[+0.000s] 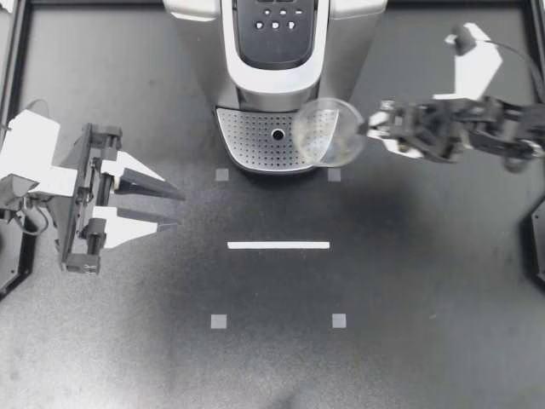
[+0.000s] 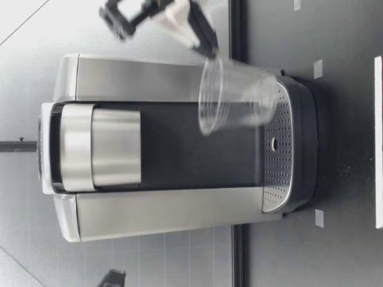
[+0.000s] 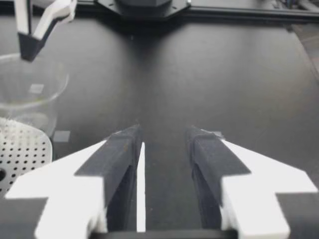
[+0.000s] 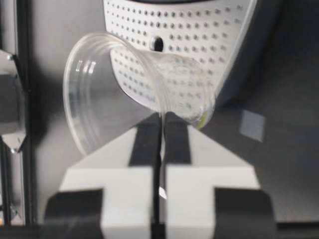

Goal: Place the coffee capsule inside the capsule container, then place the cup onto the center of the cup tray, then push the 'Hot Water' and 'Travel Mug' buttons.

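Note:
A clear plastic cup point(image 1: 329, 130) hangs over the right part of the perforated cup tray point(image 1: 255, 141) of the coffee machine. My right gripper point(image 1: 368, 129) is shut on the cup's rim wall, one finger inside and one outside, as the right wrist view shows point(image 4: 160, 119). In the low view the cup point(image 2: 236, 95) leans a little, its base close above the tray point(image 2: 276, 155). My left gripper point(image 1: 170, 209) stands open and empty over the table to the left, pointing right, across the table in front of the machine. No coffee capsule is in sight. The button panel point(image 1: 277, 19) sits on top of the machine.
The machine's brew head point(image 2: 96, 149) overhangs the tray. A white tape line point(image 1: 278, 245) and small grey square marks point(image 1: 219, 321) point(image 1: 339, 320) lie on the black table in front of the machine. Frame rails run along the table's sides.

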Controlling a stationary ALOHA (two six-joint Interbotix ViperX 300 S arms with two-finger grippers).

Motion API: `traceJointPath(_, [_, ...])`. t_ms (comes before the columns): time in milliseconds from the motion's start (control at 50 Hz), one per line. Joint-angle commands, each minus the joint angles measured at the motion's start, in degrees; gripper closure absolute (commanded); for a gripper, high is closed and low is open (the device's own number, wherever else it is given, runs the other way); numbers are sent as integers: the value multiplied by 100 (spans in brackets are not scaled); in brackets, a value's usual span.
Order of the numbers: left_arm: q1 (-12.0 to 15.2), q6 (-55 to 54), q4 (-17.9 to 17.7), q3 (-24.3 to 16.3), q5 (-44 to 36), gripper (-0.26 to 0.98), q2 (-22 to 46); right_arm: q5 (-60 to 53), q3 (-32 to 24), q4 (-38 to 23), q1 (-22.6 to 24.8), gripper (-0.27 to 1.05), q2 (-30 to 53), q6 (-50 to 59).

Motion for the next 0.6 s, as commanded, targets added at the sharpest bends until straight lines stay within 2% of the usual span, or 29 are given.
traceJointPath(0, [26,-9,-9,-62,-44,35,-70,-88,-316,0,35,74,167,-9])
traceJointPath(180, [26,-9,-9,-53,-53,35,-79,-105,-571,0,35,74,439,-9])
traceJointPath(580, [18,0,-9,-53,-53,36,-79,-272,-712,0,35,74,694,0])
